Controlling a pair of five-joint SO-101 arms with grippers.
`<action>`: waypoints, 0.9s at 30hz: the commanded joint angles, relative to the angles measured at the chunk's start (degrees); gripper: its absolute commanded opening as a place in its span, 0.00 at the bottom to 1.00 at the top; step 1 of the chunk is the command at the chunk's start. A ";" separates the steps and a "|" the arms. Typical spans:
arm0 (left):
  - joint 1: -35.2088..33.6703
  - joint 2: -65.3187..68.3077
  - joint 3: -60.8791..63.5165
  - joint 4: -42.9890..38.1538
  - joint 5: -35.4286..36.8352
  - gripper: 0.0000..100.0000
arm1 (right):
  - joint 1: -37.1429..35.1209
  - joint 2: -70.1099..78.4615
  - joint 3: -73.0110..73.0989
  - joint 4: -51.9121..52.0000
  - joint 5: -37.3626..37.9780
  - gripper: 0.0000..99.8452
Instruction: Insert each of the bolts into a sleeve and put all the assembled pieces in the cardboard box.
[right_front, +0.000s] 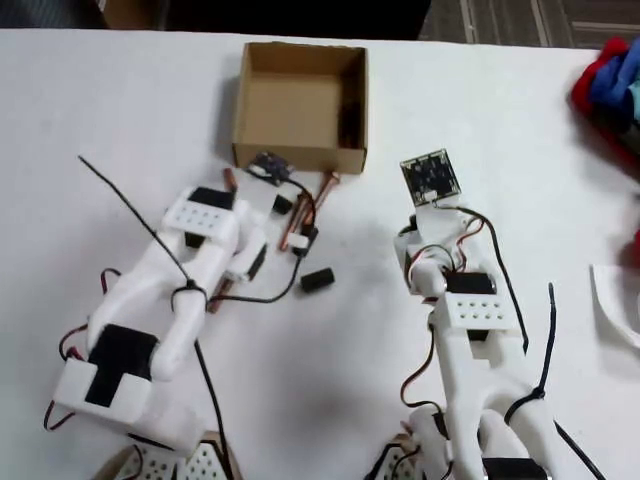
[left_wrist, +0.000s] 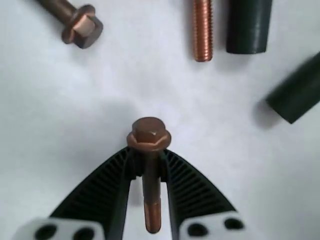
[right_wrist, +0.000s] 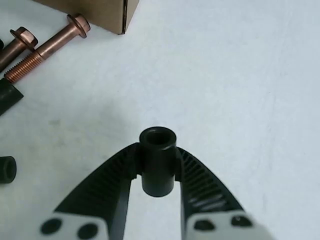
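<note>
The left gripper (left_wrist: 148, 167) is clenched on a copper-coloured hex-head metal bolt (left_wrist: 149, 134): its ribbed black fingers (left_wrist: 102, 192) pinch the shank just under the flange, and the head points away from the wrist over the white table (right_front: 520, 110). Beyond it in the left wrist view lie another copper bolt head (left_wrist: 82, 25), a threaded copper shank (left_wrist: 202, 30) and two dark sleeves (left_wrist: 248, 25) (left_wrist: 295, 95), all apart from the held bolt. The right gripper (right_wrist: 157, 167) grasps a black cylindrical sleeve (right_wrist: 158, 145) by its sides, with the open bore facing away from the wrist. In the high view an open brown cardboard box (right_front: 300, 157) sits toward 12 o'clock on the table. A loose copper bolt (right_front: 325, 188) lies at 6 o'clock of the box, its head just beside the front wall, and a loose black sleeve (right_front: 318, 280) lies further toward 6 o'clock, between the two arms. A red and blue bundle (right_front: 610, 85) sits at the table's 2 o'clock edge, well apart from the box.
</note>
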 joint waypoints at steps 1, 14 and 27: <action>-0.53 -3.87 -3.12 -3.60 0.53 0.02 | -0.66 -2.59 -0.35 -1.19 -0.26 0.02; 2.64 -37.80 32.75 -51.34 0.70 0.02 | -0.66 -2.42 2.64 -9.45 -0.70 0.02; 2.02 -45.27 35.74 -54.42 0.88 0.02 | -1.01 -2.51 6.86 -19.30 -0.79 0.02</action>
